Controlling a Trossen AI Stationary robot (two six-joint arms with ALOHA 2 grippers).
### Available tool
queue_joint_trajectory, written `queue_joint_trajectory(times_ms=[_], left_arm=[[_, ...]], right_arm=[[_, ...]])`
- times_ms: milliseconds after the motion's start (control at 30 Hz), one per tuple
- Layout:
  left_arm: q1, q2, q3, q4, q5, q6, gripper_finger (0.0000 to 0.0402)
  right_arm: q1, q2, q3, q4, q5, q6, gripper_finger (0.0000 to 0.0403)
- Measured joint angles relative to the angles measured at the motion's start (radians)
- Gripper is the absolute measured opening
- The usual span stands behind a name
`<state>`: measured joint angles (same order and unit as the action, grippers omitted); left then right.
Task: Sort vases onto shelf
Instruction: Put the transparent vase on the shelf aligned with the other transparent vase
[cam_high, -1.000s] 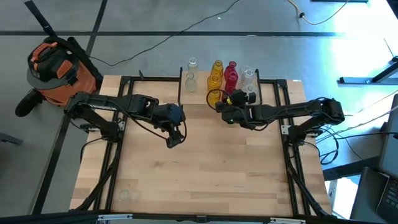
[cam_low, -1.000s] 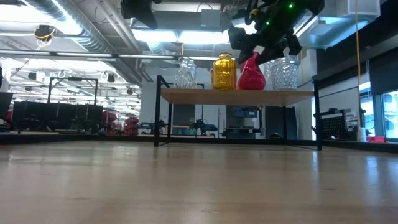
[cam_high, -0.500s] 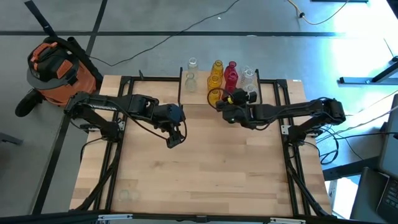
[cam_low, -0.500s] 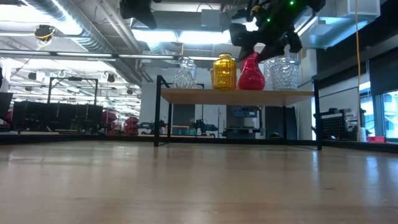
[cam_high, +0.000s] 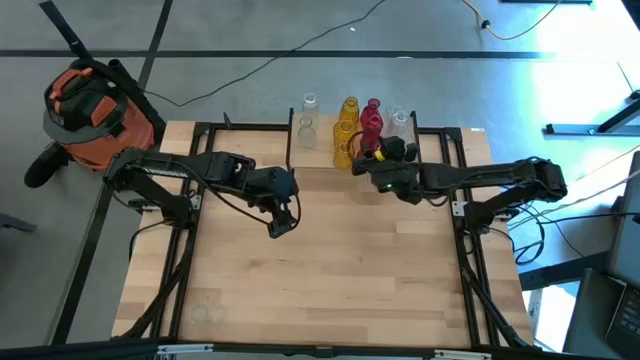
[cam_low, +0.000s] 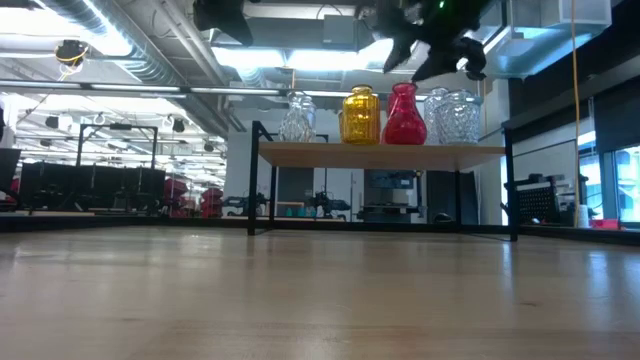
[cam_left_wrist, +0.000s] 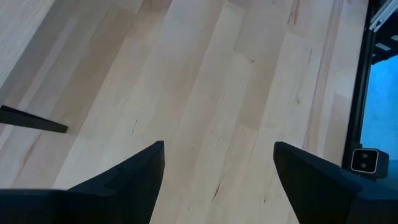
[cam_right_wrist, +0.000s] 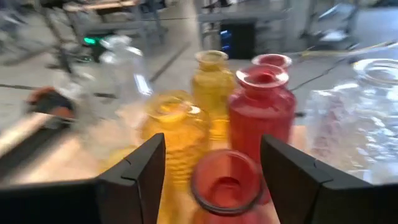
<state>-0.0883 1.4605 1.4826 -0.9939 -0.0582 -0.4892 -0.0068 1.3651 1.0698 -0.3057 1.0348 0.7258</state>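
right gripper (cam_right_wrist: 211, 180) hovering over the vases (cam_high: 352, 125) on the shelf (cam_low: 380, 151)

its fingers are standing parted and gripping nothing, a red vase (cam_right_wrist: 225, 186) sitting just below between them; the vases are clustering along the bench's far edge, while the left gripper (cam_left_wrist: 217, 180) is hanging wide open over mid-bench.

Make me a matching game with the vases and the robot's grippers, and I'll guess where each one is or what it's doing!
Things:
1. red vase
2. yellow vase
3. left gripper
4. right gripper

Places or states:
A. open, over the bare wooden table
B. on the shelf, between a clear vase and the red one
C. open, up above the vases on the shelf
D. on the shelf, directly below an open gripper

Pairs: 1-D, 2-B, 3-A, 4-C
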Motion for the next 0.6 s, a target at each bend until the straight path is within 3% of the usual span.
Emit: queue_joint_trajectory(times_ms=[233, 433, 600], left_arm=[[0.000, 0.000, 0.000, -0.012, 0.018, 0.001, 0.0293], [-0.016, 0.000, 0.000, -0.188, 0.111, 0.002, 0.0293], [-0.090, 0.000, 0.000, -0.397, 0.149, -0.003, 0.0293]], right_arm=[[0.000, -0.141, 0.000, 0.098, -0.186, 0.000, 0.0218], [0.000, -0.278, 0.002, 0.203, -0.578, 0.000, 0.0218], [0.001, -0.302, 0.002, 0.321, -0.906, 0.002, 0.0218]])
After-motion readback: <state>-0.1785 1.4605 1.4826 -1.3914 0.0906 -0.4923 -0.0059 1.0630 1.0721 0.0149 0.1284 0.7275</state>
